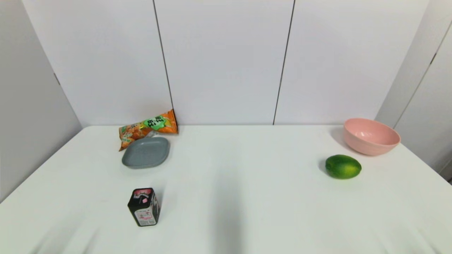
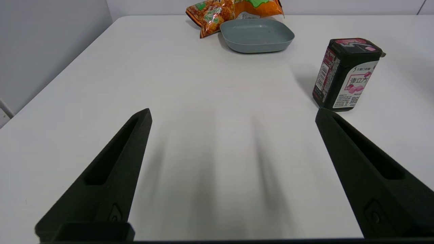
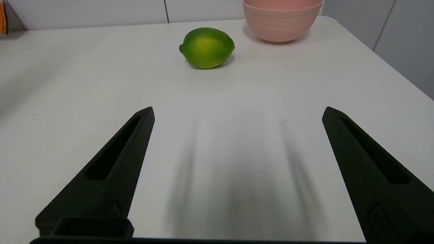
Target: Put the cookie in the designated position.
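While the cookie [image 1: 148, 128] lies propped against the back wall, touching the far rim of the grey plate [image 1: 146, 152], a light, crinkly, slippery and crushable foil bag is judged, best pinched gently mid-length by the left gripper [image 2: 232, 115], whose jaws, like those of the right gripper [image 3: 237, 113], are held wide apart and empty above the table [image 1: 247, 197].

My left gripper [image 2: 232, 113] hangs low over the table with both fingers [image 2: 112, 169] spread wide, nothing between them. My right gripper [image 3: 237, 112] sits the same way, fingers [image 3: 369, 169] wide apart, nothing between them. Neither arm shows in my head view.
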Motion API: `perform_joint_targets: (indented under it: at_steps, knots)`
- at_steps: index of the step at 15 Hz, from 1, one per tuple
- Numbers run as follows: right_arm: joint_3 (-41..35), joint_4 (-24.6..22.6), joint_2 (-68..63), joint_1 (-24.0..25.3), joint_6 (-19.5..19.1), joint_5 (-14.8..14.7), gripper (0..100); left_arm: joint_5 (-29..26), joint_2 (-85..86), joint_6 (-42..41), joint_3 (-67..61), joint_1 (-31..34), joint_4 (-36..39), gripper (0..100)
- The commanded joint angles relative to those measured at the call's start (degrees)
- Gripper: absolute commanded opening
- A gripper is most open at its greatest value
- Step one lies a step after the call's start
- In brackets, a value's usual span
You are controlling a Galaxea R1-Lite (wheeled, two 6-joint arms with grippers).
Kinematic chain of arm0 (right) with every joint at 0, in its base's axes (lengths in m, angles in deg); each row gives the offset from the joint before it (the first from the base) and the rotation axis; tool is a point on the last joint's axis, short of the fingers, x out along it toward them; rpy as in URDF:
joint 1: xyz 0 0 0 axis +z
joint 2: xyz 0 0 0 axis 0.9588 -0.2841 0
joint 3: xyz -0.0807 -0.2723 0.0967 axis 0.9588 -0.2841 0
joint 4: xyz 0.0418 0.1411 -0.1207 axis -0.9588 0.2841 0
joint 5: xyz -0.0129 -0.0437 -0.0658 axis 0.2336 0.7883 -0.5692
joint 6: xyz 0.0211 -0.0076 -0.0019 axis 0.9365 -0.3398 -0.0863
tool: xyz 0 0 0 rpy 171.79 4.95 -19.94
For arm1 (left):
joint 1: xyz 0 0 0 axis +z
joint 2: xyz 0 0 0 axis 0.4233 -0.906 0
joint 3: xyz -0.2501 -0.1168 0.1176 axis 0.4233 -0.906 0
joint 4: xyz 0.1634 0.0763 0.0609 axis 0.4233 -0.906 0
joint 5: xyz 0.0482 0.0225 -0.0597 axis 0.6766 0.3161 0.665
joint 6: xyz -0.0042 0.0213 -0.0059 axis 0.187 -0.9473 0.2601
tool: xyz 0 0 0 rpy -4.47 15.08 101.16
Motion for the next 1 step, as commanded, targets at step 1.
perform_joint_targets:
  at_steps: [1]
  knots:
    - [-0.1,-0.3,0.0,0.0,0.0,0.0,100,0.0,0.0,0.0,0.0,0.0,0.0,100]
